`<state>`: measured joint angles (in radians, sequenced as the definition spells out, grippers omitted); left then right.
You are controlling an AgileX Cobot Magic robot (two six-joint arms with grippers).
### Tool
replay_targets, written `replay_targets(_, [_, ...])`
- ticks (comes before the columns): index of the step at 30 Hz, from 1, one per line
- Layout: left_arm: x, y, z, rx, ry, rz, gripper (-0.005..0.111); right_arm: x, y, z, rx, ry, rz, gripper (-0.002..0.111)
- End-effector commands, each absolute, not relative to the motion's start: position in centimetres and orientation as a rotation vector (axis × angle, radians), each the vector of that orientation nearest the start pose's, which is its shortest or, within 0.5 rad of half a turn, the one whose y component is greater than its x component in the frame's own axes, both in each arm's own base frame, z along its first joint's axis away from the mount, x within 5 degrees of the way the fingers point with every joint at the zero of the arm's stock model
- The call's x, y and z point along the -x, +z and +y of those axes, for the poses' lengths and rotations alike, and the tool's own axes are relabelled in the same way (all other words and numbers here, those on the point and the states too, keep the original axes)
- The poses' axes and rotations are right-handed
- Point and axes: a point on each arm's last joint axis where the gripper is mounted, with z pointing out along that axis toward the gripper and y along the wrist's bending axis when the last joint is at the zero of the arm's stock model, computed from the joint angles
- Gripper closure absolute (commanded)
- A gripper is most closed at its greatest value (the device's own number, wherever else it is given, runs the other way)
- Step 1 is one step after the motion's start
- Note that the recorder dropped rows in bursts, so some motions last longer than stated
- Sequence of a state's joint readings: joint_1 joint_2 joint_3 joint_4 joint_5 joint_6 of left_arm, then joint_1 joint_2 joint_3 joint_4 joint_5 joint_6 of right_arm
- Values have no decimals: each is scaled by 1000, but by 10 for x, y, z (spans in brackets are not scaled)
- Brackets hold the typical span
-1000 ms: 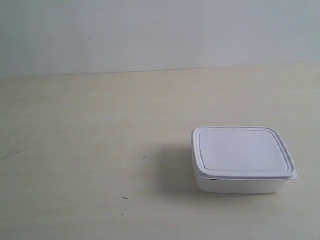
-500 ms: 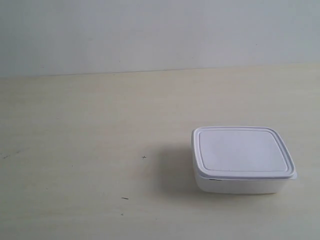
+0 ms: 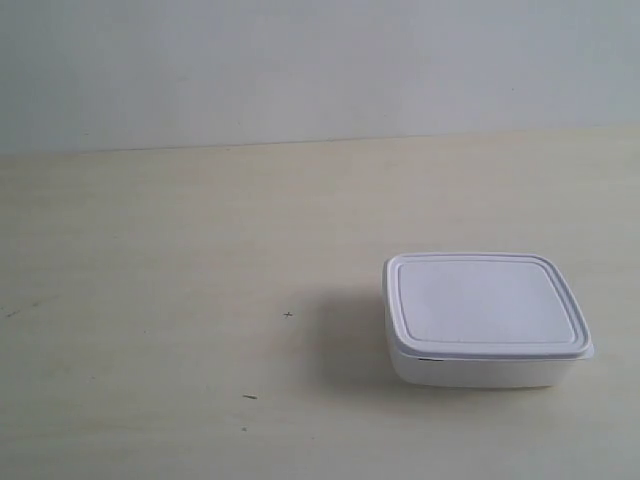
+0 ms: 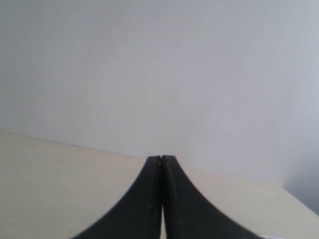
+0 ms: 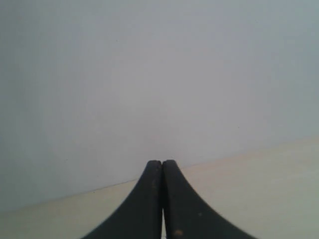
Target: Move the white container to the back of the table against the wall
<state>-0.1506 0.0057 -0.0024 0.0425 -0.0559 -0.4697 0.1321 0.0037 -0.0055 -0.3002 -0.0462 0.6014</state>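
Observation:
The white container rests lid-on on the table toward the exterior view's right and front, well short of the wall. Neither arm appears in the exterior view. In the left wrist view my left gripper is shut, its black fingers pressed together with nothing between them, facing the wall over the table. My right gripper is likewise shut and empty in the right wrist view, pointing at the wall. A sliver of the container shows at the bottom of the left wrist view.
A few tiny dark specks mark the table surface left of the container. The table meets the wall along a straight line at the back. A darker corner shows at the wrist view's edge.

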Motion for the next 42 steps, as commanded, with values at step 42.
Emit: replay_targets(42, [-226, 164, -315, -576, -601, 2427, 107, -221, 186, 44, -133, 289, 3042, 108])
